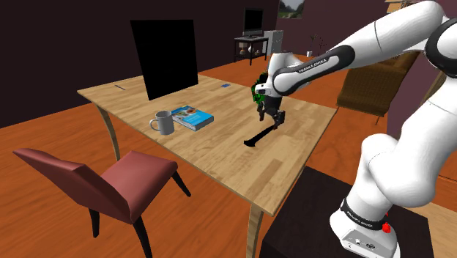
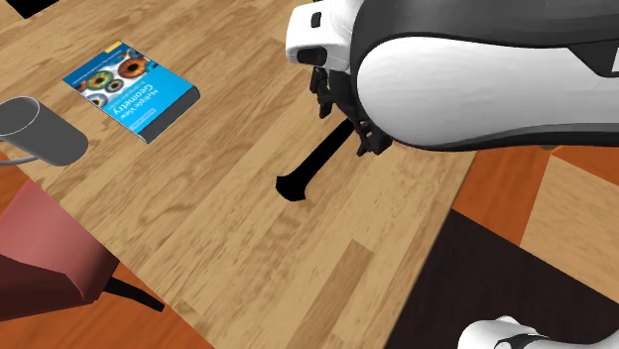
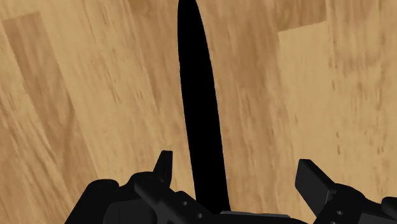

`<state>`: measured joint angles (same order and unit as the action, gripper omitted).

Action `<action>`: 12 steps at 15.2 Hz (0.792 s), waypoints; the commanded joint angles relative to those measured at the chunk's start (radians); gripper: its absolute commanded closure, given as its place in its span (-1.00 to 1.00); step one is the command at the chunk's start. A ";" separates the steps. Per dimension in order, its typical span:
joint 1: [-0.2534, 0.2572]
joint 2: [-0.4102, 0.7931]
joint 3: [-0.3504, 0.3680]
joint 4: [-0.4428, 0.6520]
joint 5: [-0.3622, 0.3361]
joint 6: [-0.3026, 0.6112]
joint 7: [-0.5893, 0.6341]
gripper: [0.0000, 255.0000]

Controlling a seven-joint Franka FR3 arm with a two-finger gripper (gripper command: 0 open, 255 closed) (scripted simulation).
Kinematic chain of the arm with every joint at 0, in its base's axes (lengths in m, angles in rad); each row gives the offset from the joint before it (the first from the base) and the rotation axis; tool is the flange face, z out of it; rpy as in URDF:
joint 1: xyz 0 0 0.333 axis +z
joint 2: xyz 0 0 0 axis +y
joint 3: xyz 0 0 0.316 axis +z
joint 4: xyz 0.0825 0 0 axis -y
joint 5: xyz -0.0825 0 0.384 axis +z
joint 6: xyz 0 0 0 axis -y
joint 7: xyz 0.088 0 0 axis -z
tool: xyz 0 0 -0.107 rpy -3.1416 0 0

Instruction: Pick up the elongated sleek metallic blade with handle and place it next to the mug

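Black pincer [image 3: 238, 173] spread, low over black knife [image 3: 200, 114] flat on wooden worktop [image 1: 220, 157]; neither finger touching it. Grey mug [image 1: 164, 122] well apart, beside book [image 1: 192, 117].

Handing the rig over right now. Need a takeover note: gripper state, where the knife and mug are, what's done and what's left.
Gripper: open, low over one end of the black knife. The fingers stand on either side of it and neither seems to touch it, so it is not held.
Knife: appears to lie flat on the wooden table.
Mug: grey, upright beside the book, well apart from the knife, toward the shoulder view's left.
Done: gripper lined up over the knife.
Left: close on it, lift, carry it over, set it down next to the mug.
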<state>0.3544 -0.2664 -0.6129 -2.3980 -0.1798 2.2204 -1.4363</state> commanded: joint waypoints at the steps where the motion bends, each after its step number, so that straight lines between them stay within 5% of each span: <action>1: 0.048 0.098 -0.050 0.037 0.057 0.044 -0.189 -1.00; 12: 0.063 0.206 -0.071 0.007 0.138 0.161 -0.276 -1.00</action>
<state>0.4166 -0.0623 -0.6841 -2.3889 -0.0436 2.3780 -1.7120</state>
